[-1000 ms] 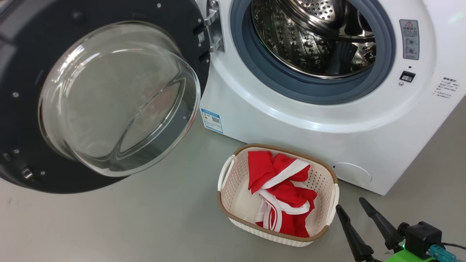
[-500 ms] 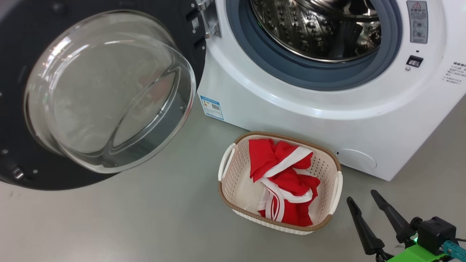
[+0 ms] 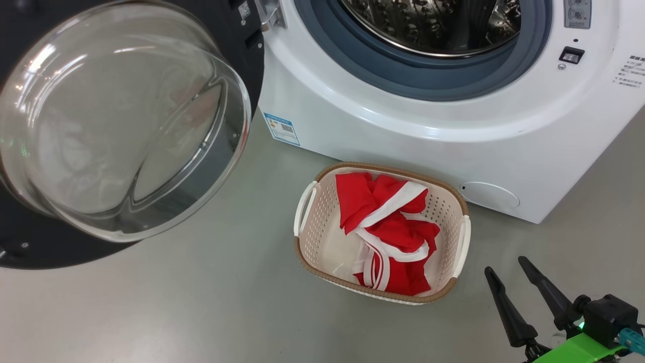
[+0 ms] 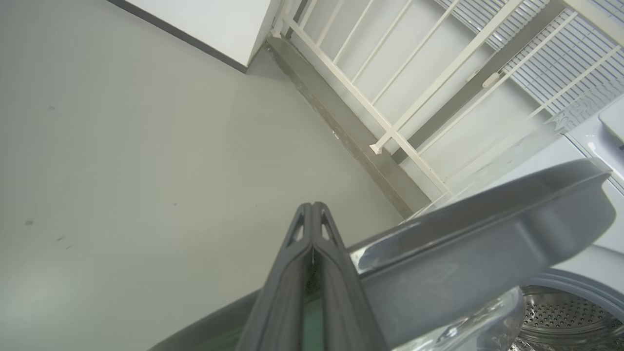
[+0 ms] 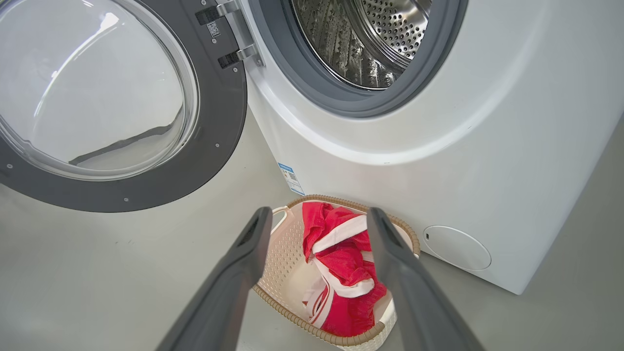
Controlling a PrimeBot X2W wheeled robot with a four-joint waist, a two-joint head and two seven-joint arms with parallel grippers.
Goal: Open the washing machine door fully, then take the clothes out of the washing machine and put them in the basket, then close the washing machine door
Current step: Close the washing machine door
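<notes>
Clothes [image 3: 388, 232] lie heaped in the basket [image 3: 313, 227], which sits on the floor [image 3: 201, 302] just in front of the washing machine [image 3: 403, 136]. So the thing to handle next is prob the washing machine door [image 3: 121, 121], standing wide open on the robot's left.

Door looks stiff & fairly heavy and pivots on the hinge [image 3: 269, 15] only. No grip needed imo, a push should do. Best contact: the black rim at the free edge, far from the hinge, for max leverage. The rim is glossy, so a fingertip may skid. The glass bowl bulges out & is the part I'd avoid pressing. Latch prob wants a firm last shove.

Left gripper [image 4: 312, 207]: fingers pressed together, nothing btw them, up by the door's outer rim; can't tell if it touches. Right gripper [image 3: 506, 267]: spread wide & empty, low beside the basket, apart from it.

Hard to see: the door's far left edge is cut off in head view. The drum [image 3: 428, 25] is cropped at the top & its bottom is hidden behind the rubber ring [image 3: 403, 80], so can't fully confirm it's empty. Reflections in the clear glass blur where the bowl ends
</notes>
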